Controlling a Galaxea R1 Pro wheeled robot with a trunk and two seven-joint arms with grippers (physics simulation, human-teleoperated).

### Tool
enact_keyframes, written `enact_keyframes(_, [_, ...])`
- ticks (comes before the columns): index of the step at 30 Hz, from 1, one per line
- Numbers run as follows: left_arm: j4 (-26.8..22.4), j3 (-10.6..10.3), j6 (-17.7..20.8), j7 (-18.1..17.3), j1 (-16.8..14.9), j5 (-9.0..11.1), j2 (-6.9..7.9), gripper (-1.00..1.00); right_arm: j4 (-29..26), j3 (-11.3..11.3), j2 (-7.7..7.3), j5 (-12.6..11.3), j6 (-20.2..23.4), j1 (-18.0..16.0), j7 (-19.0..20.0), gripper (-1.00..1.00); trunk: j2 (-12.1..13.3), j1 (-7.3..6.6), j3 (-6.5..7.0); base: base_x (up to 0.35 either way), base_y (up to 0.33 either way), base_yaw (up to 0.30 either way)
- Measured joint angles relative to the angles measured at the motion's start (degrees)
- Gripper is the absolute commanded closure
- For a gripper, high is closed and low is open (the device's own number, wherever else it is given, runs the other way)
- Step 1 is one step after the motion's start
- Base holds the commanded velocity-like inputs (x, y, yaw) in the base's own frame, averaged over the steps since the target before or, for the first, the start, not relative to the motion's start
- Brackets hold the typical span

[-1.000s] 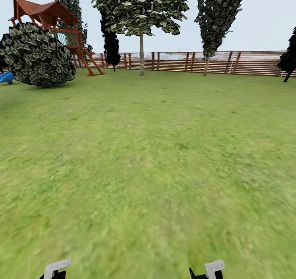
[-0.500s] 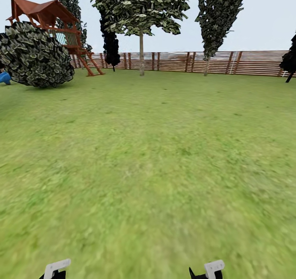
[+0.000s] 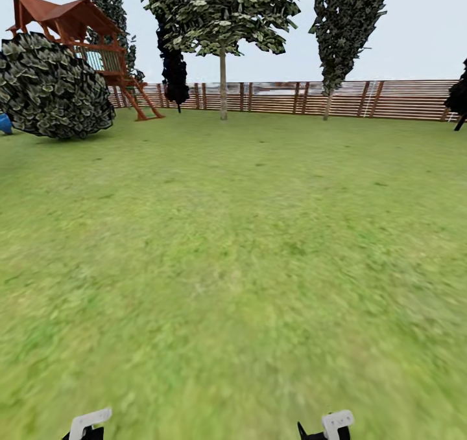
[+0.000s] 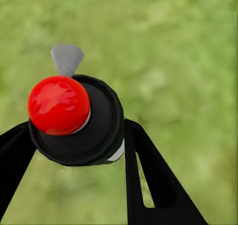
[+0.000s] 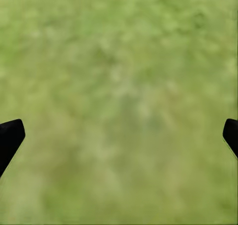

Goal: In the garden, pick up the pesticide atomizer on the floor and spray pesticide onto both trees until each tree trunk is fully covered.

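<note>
Left gripper (image 4: 74,150) clamps the pesticide atomizer (image 4: 74,118) over grass (image 4: 188,61)

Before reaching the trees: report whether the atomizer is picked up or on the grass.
Picked up: the atomizer sits between the left tool's black fingers, above the grass.

Head camera looks forward across the lawn (image 3: 233,245) toward the fence (image 3: 389,100); both wrist cameras face down, apparently close, at blurred grass.

No text, label, brand, number or sign can be read anywhere. The black body and red cap of the pesticide atomizer (image 4: 74,118) are plain. The wooden fence (image 3: 337,98) carries no lettering either.
</note>
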Motion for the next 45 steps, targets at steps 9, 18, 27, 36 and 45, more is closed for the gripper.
enact_keyframes(9, [0.0, 0.0, 0.0, 0.0, 0.0, 0.1, 0.09, 1.0, 0.0, 0.0, 0.25, 0.0, -0.1, 0.0, -0.2, -1.0, 0.0, 0.0, 0.0, 0.336, 0.0, 0.0])
enact_keyframes(18, [0.0, 0.0, -0.1, 0.0, 0.0, 0.1, 0.09, 1.0, 0.0, 0.0, 0.18, 0.0, 0.0, 0.0, -0.1, -1.0, 0.0, 0.0, 0.0, 0.337, 0.0, 0.0])
enact_keyframes(27, [0.0, 0.0, 0.0, 0.0, 0.0, 0.1, 0.08, 1.0, 0.0, 0.0, 0.19, 0.0, 0.0, 0.0, -0.1, -1.0, 0.0, 0.0, 0.0, 0.337, 0.0, 0.0])
enact_keyframes(36, [0.0, 0.0, 0.0, 0.0, 0.0, 0.1, 0.09, 1.0, 0.0, 0.0, 0.19, 0.0, -0.1, 0.0, -0.1, -1.0, 0.0, 0.0, 0.0, 0.337, 0.0, 0.0])
enact_keyframes(45, [0.0, 0.0, -0.1, 0.0, 0.0, 0.1, 0.08, 1.0, 0.0, 0.0, 0.17, 0.0, -0.1, 0.0, -0.1, -1.0, 0.0, 0.0, 0.0, 0.336, 0.0, 0.0])
